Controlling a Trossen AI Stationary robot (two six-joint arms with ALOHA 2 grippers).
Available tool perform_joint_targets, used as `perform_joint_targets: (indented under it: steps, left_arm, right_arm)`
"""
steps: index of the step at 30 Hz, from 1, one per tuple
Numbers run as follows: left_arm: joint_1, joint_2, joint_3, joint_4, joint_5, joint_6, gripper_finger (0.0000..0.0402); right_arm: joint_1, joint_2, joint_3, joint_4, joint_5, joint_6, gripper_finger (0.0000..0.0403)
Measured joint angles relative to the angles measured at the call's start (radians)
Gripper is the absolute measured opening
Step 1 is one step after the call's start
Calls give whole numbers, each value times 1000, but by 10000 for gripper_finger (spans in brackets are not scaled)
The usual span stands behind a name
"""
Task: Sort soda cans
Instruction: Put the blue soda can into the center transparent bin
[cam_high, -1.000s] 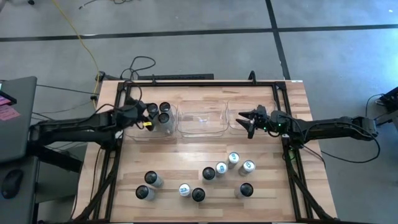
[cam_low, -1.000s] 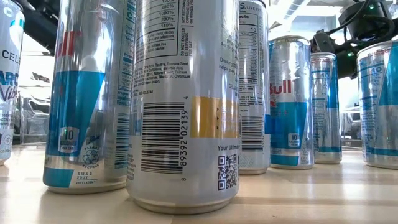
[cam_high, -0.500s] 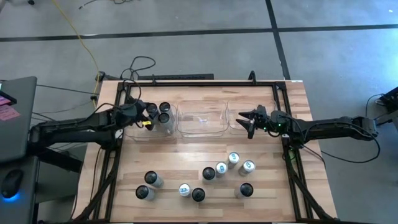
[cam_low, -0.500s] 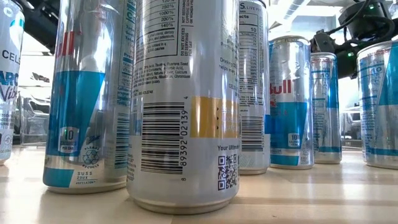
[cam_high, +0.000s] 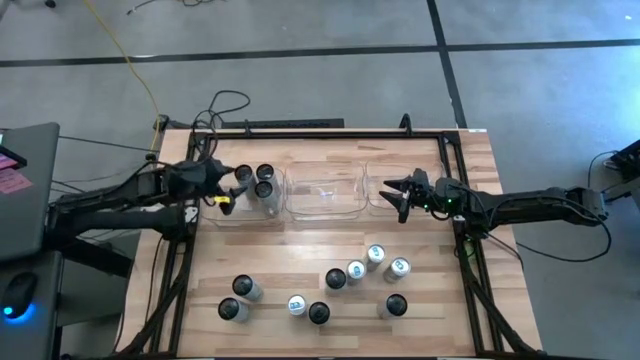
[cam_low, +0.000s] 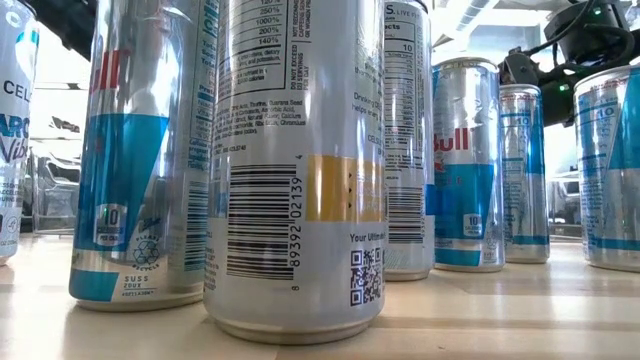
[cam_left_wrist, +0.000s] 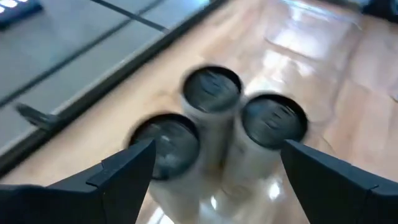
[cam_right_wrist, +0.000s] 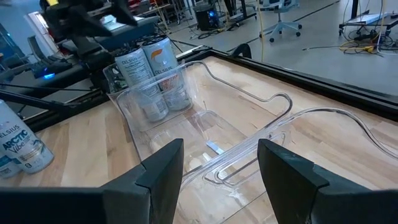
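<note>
Three soda cans with dark tops (cam_high: 258, 179) stand upright together in the clear left bin (cam_high: 232, 212); they also show in the left wrist view, soda cans (cam_left_wrist: 211, 90). My left gripper (cam_high: 226, 188) is open just left of them, above the bin's left end, its fingers apart in front of the cans (cam_left_wrist: 217, 180). My right gripper (cam_high: 392, 193) is open over the clear right bin (cam_high: 384, 176), with nothing between its fingers (cam_right_wrist: 221, 171). Several loose soda cans (cam_high: 336, 279), some dark-topped and some with light tops (cam_high: 375, 254), stand on the table's near half.
A clear middle bin (cam_high: 325, 190) sits between the other two. A black frame (cam_high: 300, 131) runs along the table's far and side edges. In the low view the loose cans (cam_low: 300, 170) stand close up on the wood. Bare wood lies between the bins and the loose cans.
My left gripper has drawn back from the three cans in the left bin toward the table's left edge, and has risen. The cans stand where they were. My right gripper has kept still.
</note>
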Motion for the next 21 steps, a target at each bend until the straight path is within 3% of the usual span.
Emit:
perform_joint_targets:
  steps: [9,14,19,21]
  left_arm:
    - [-176,8,57,-26,7,-5,343]
    - [-299,51,69,170,56,127,343]
    - [-389,150,69,352,68,192,343]
    - [-409,202,69,419,67,221,343]
  right_arm:
    - [1,0,0,-1,0,-3,228]
    - [3,0,0,20,-18,-1,228]
    - [57,-1,-1,305,-327,9,228]
    - [89,-1,0,391,-403,-23,228]
